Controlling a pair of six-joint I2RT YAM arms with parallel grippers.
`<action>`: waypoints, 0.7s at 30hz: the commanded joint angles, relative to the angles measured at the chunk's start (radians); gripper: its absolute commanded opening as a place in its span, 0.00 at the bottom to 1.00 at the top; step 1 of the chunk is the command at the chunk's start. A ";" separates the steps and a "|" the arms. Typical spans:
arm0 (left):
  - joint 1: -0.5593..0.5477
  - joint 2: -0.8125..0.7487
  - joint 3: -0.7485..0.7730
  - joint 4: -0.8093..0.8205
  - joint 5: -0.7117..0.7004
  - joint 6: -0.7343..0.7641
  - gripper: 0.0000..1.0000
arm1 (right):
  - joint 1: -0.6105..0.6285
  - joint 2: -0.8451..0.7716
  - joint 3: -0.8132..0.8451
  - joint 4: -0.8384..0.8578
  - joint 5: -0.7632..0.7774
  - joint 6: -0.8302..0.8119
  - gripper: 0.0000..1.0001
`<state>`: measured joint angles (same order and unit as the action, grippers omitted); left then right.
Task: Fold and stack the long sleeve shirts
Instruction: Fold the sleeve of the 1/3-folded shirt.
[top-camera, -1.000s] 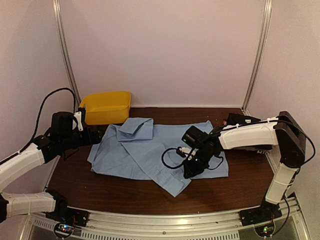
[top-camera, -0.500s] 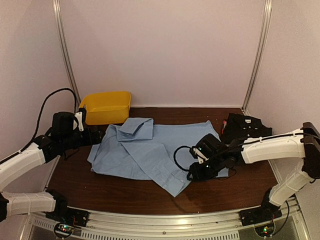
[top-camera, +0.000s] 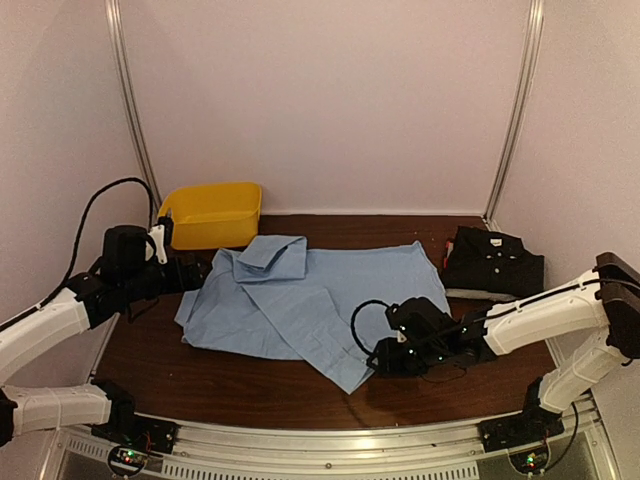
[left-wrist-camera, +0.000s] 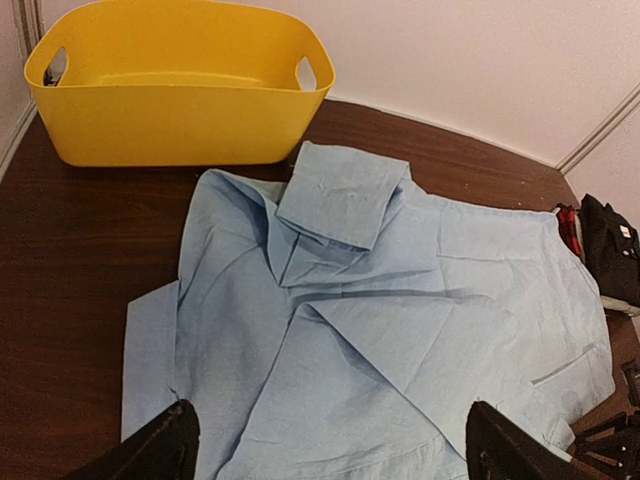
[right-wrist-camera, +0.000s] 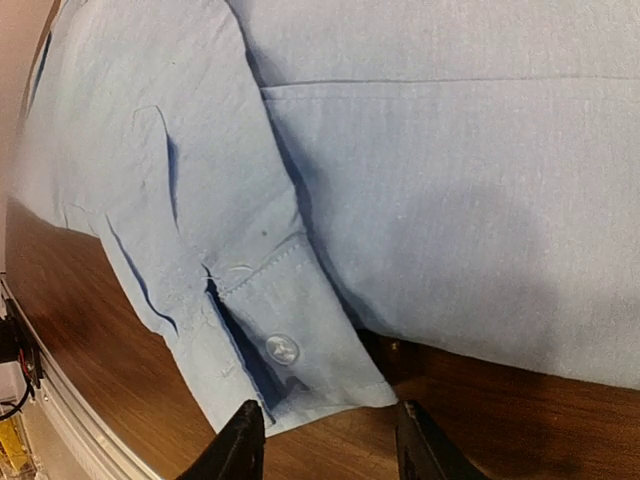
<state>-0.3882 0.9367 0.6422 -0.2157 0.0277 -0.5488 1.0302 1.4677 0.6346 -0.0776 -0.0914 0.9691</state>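
The light blue shirt (top-camera: 310, 290) lies spread on the table, collar at the far left, one sleeve folded across to the near edge. It fills about half of the left wrist view (left-wrist-camera: 380, 330). My right gripper (top-camera: 378, 357) is open and low at the sleeve cuff (right-wrist-camera: 300, 360), whose white button (right-wrist-camera: 281, 349) shows just ahead of the fingertips (right-wrist-camera: 240, 445). My left gripper (top-camera: 198, 272) is open and empty at the shirt's left edge. The black shirt (top-camera: 494, 262) lies folded at the far right. The pale grey shirt shows under the black shirt.
A yellow plastic bin (top-camera: 212, 213) stands at the back left, just behind the collar; it also shows in the left wrist view (left-wrist-camera: 180, 90). Bare brown table (top-camera: 250, 385) runs along the near edge. Metal frame posts stand at both back corners.
My right arm has swung back with its gripper still low by the near sleeve cuff, uncovering the black shirt. The left arm has not moved.
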 joint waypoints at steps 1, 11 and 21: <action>-0.003 -0.012 -0.012 0.047 0.017 -0.007 0.94 | 0.015 -0.015 -0.033 0.070 0.078 0.068 0.46; -0.003 -0.010 -0.019 0.049 0.019 -0.012 0.94 | 0.041 0.013 -0.072 0.136 0.087 0.111 0.45; -0.003 -0.012 -0.027 0.055 0.023 -0.017 0.95 | 0.055 0.037 -0.136 0.232 0.132 0.134 0.42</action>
<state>-0.3882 0.9348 0.6258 -0.2092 0.0380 -0.5571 1.0771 1.4807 0.5327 0.1017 0.0010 1.0863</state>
